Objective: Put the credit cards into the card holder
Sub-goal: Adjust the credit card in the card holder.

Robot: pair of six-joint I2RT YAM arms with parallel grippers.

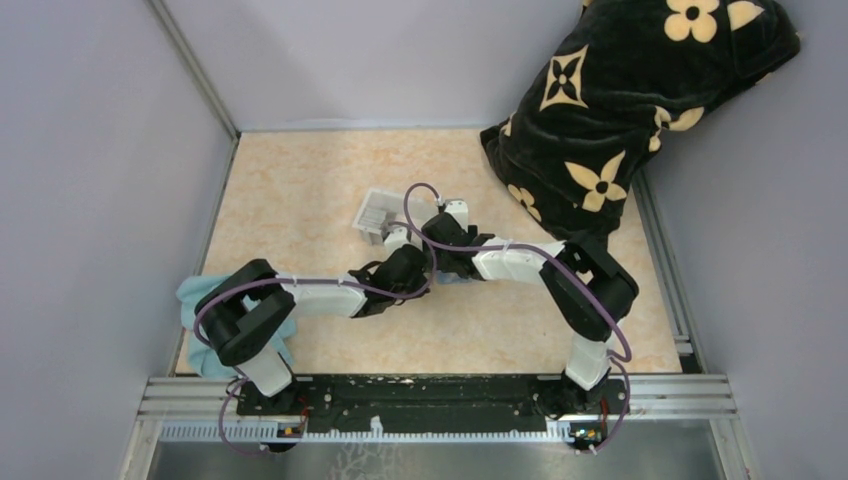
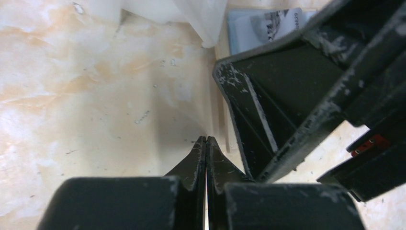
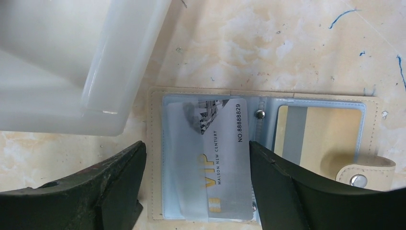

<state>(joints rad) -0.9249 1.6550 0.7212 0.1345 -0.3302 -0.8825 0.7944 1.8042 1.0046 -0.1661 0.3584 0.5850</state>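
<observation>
The right jaws are standing wide apart, clamping nothing, and in the right wrist view we are seeing them straddle the silvery card (image 3: pixel 225 158). One tip is hanging over the left border of the card holder (image 3: pixel 154 124), and the other is sitting at the card's right edge, beside the spine. We cannot tell whether either tip is touching.

The card holder is lying open and flat on the table (image 3: pixel 268 43), its clear bluish sleeves facing up. The silvery card, printed VIP, is lying on the left half, slightly askew. A translucent strip is crossing it, and we cannot tell how far it is sitting inside the sleeve. A tan-gold card (image 3: pixel 325 129) with a grey stripe is showing through the right-hand sleeve, and the snap tab (image 3: pixel 366 168) is lying at that half's lower right corner. The white plastic tray (image 3: pixel 119 57) is sitting just beside the holder's upper left corner.

The left jaws are pressed together, holding nothing, and their tips are hovering low over bare table just beside one finger (image 2: pixel 268 105) of the right arm (image 1: pixel 520 260).

From above, we are watching the left arm (image 1: pixel 320 297) and the right arm meeting near the middle of the table, just in front of the tray. A light blue cloth (image 1: pixel 192 300) is lying by the left arm's elbow, and a black blanket (image 1: pixel 620 110) with cream flowers is bulging over the far right corner.
</observation>
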